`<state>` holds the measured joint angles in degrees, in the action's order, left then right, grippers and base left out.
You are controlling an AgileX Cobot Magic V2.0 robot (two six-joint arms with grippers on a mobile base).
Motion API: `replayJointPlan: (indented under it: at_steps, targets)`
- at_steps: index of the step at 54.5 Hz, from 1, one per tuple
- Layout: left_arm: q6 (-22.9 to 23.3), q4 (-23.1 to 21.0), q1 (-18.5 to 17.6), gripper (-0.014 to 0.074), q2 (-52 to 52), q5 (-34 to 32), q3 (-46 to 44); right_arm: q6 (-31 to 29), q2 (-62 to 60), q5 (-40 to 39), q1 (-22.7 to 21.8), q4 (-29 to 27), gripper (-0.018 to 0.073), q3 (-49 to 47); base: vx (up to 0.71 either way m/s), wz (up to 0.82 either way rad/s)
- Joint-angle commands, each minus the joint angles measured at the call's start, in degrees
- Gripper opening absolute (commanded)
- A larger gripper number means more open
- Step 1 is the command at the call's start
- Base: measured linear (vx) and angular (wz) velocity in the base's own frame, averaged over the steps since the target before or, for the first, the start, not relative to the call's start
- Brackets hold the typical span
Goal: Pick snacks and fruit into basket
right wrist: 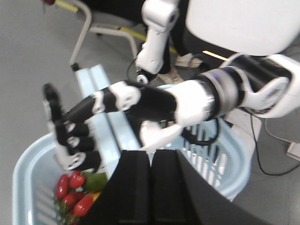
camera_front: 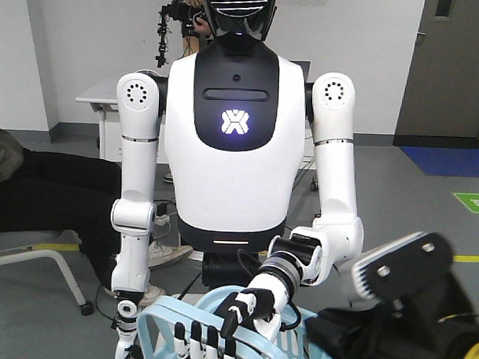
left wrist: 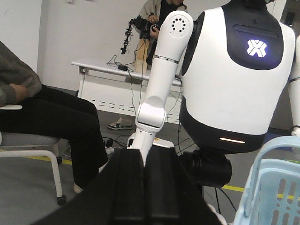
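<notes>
A lit white X glows on the humanoid's chest (camera_front: 235, 122). Both grippers' jaws are pressed together, empty. Its black-fingered hand (right wrist: 75, 136) grips the light blue basket's handles; the red fruits (right wrist: 70, 192) lie inside

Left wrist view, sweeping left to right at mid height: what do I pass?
seated person → white table → humanoid's white arm → humanoid's torso with the lit logo → light blue basket
</notes>
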<state>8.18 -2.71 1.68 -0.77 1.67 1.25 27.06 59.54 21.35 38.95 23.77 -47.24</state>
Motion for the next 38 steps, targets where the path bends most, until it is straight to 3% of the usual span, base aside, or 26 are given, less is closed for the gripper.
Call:
replayJointPlan:
  at_steps: [1,13,21,28,38]
  targets:
    - [0.3,-0.5,0.0,0.0002,-0.6,-4.6,-1.5,-0.2,-4.4,-2.1,-5.9,-2.3,-0.0008,-1.7,0.0,0.0]
    - [0.3,-0.5,0.0,0.0002,-0.6,-4.6,-1.5,-6.6,-14.8,4.8,-20.8,-4.4,-0.0008,-1.7,0.0,0.0]
    - [0.3,-0.5,0.0,0.0002,-0.6,-4.6,-1.5,-7.0,-21.3,6.9,-30.8,-6.8,-0.0008,-1.0,0.0,0.0]
    - [0.3,-0.5,0.0,0.0002,-0.6,-4.6,-1.5,-7.1,-29.1,0.8,-37.4,-7.4,-0.0008,6.6,0.0,0.0]
    - [0.3,-0.5,0.0,0.0002,-0.6,-4.6,-1.5,-7.0,-38.9,-10.4,-39.3,-7.5,-0.0008,20.9,0.0,0.0]
